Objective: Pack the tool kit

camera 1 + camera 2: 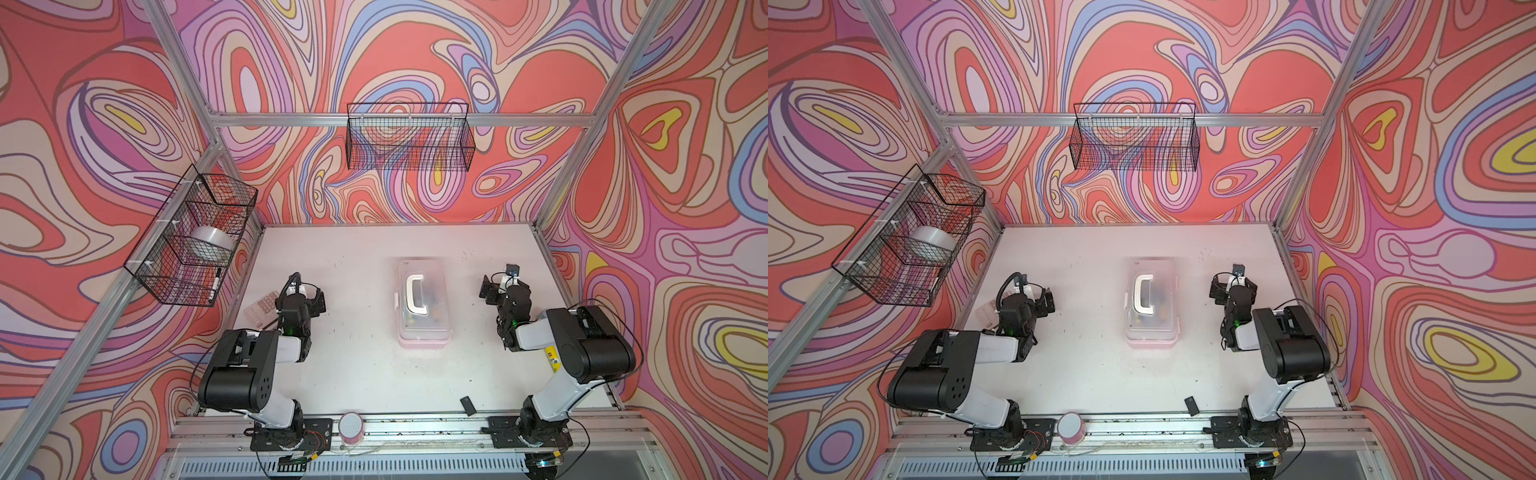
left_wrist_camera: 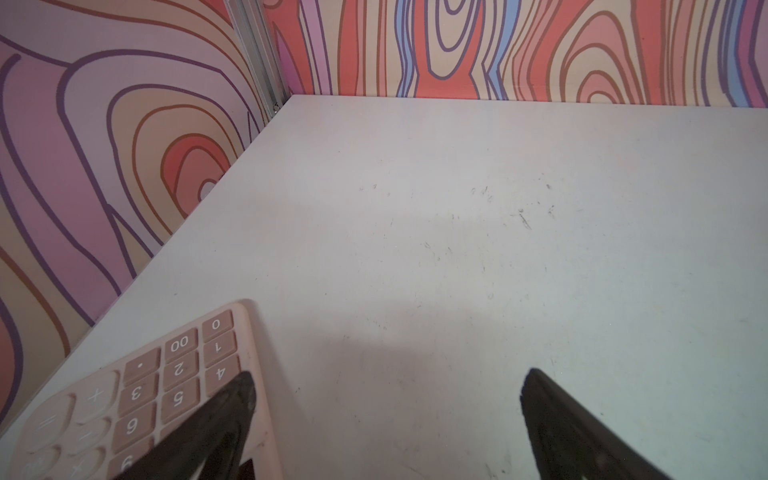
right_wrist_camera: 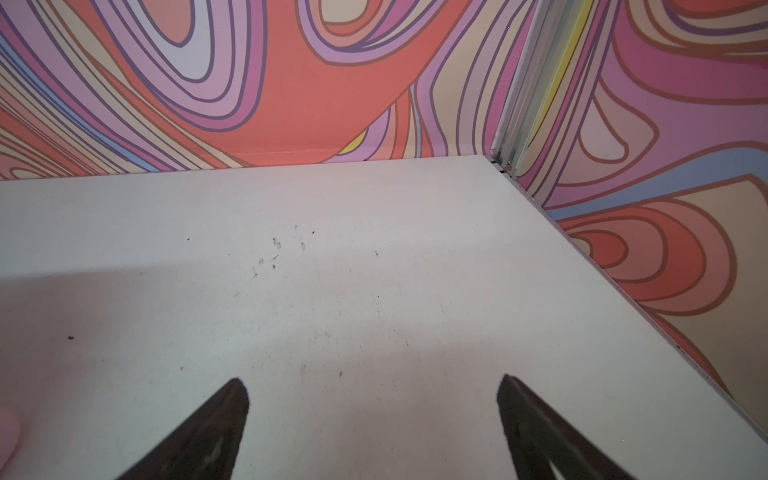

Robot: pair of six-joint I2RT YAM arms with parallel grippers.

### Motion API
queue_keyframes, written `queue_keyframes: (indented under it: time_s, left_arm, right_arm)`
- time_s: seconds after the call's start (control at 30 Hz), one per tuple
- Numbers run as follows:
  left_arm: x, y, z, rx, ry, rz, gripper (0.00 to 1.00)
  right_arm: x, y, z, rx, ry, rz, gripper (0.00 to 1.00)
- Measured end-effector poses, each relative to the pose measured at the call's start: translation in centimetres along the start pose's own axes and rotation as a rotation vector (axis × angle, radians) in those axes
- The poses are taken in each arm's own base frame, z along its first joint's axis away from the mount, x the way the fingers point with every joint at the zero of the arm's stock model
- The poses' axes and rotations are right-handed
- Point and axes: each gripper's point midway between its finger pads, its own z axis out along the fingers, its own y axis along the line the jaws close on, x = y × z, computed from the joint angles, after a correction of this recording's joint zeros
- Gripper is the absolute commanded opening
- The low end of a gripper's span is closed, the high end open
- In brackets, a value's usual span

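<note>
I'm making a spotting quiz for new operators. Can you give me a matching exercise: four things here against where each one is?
Things:
1 tool kit box
2 calculator
3 white bowl
4 small black object

Places:
A in the wire basket on the left wall
B middle of the table
C front edge of the table
D by the left gripper

Pairs: 1-B; 2-D; 3-A; 4-C

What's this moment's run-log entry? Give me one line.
tool kit: lid shut, mid-table | left jaws: open, empty, beside calculator | right jaws: open, empty, above table
</note>
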Motion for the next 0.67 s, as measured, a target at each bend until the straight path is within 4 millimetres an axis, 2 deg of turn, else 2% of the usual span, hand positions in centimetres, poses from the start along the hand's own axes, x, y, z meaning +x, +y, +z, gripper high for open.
queue_keyframes:
  time_s: [0.67]
  left_arm:
    - [0.02,-0.22,0.03,0.02,0.002,-0.002,1.0]
  right_arm:
    - [-0.08,-0.25,0.94,-0.018,0.029,0.017,0.98]
